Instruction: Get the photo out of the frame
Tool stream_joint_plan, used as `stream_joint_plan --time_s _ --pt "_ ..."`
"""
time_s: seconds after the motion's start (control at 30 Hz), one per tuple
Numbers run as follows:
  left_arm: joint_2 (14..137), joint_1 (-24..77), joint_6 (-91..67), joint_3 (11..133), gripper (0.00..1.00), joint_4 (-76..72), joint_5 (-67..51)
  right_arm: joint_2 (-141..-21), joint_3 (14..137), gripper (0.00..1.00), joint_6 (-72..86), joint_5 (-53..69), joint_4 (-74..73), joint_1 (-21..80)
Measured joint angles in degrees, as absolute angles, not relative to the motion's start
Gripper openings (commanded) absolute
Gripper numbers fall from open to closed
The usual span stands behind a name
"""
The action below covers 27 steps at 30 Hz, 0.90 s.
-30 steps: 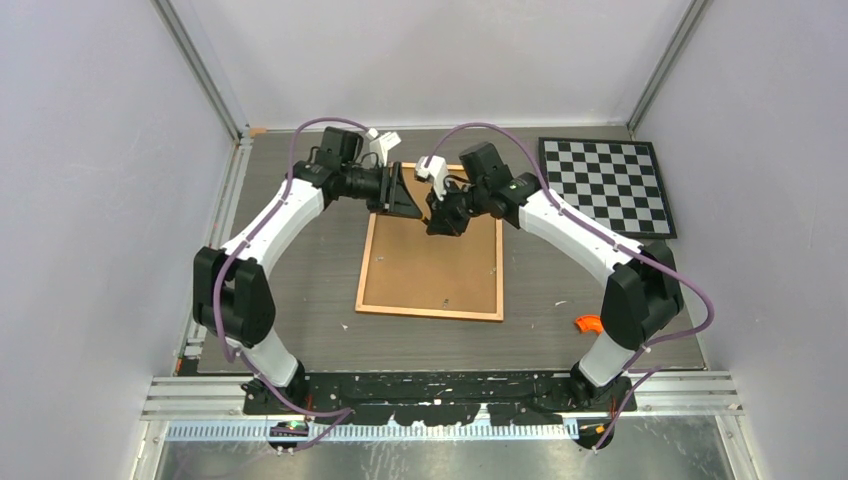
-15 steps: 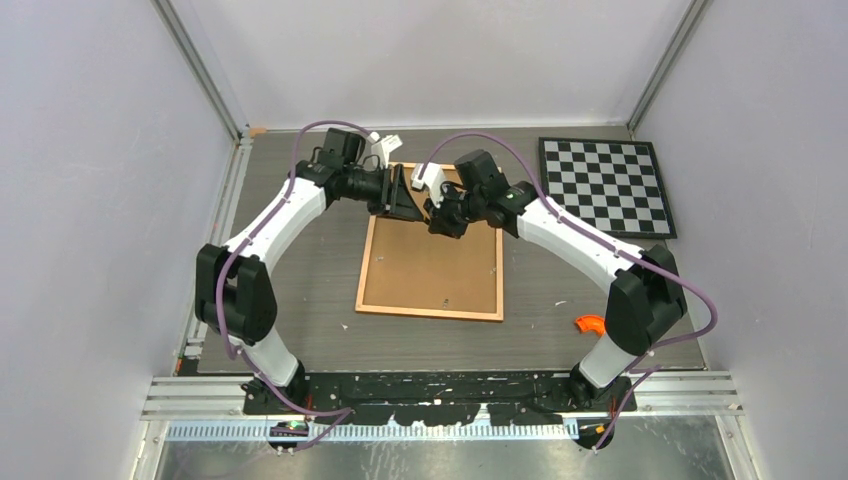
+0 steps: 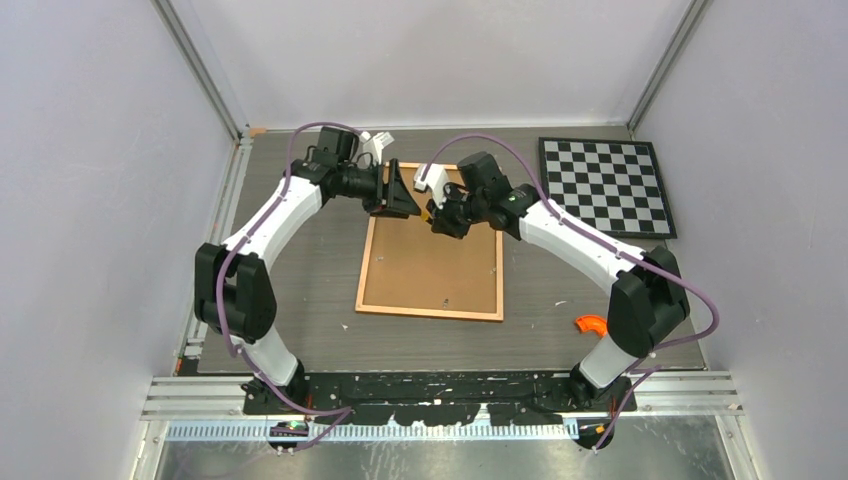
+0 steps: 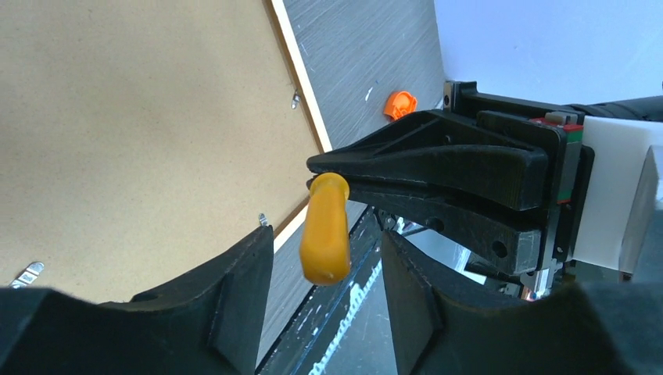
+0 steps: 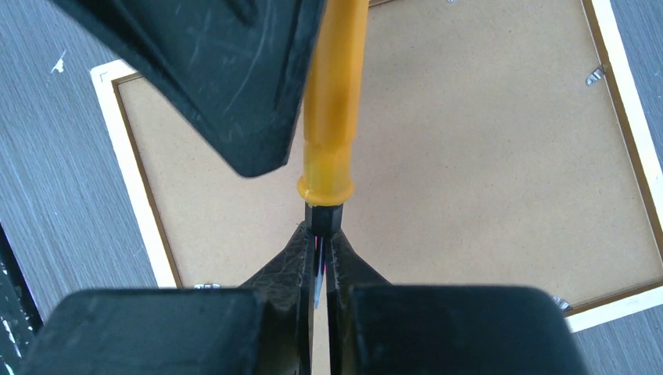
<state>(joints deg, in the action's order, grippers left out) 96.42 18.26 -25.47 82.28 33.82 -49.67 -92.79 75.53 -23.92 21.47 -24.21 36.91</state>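
Note:
The frame [image 3: 430, 265] lies back up on the table, its brown fibreboard facing me; the photo is hidden beneath it. Small metal clips [image 5: 594, 76] sit along its inner edge. My right gripper [image 5: 319, 230] is shut on the dark shaft of a small tool with an orange handle [image 5: 332, 101], held above the frame's far end. My left gripper [image 4: 324, 258] is open, and the orange handle [image 4: 326, 230] hangs between its fingers without touching them. In the top view both grippers meet over the frame's far edge, left [image 3: 408, 197] and right [image 3: 437, 215].
A black-and-white checkerboard [image 3: 608, 185] lies at the back right. A small orange object [image 3: 588, 323] sits on the table near the right arm's base, also in the left wrist view [image 4: 400, 103]. Walls enclose the table on three sides.
My right gripper has barely moved with the tool, while the left gripper has opened wider around the orange handle. The left arm shifted slightly. The frame has not moved.

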Motion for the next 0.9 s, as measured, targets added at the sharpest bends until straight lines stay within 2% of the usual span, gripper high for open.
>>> stream_joint_plan --time_s 0.17,0.53,0.67,0.8,0.9 --pt "96.71 17.72 -26.59 82.28 0.57 33.23 -49.47 -92.49 75.31 0.01 -23.9 21.5 -24.14 36.93" --pt "97.03 17.8 -27.03 82.28 0.45 32.42 -49.6 -92.51 75.31 0.01 -24.51 21.32 -24.25 37.41" --pt "97.06 18.35 -26.83 82.28 0.43 32.42 -49.54 -92.51 75.31 0.01 -25.39 20.27 -24.36 38.02" --pt "97.17 18.96 -26.61 82.28 0.36 32.45 -49.52 -92.53 75.31 0.01 -25.8 18.65 -24.47 38.68" --pt "97.27 19.14 -26.52 82.28 0.24 32.47 -49.23 -92.53 75.31 0.01 -26.04 17.58 -24.62 39.18"
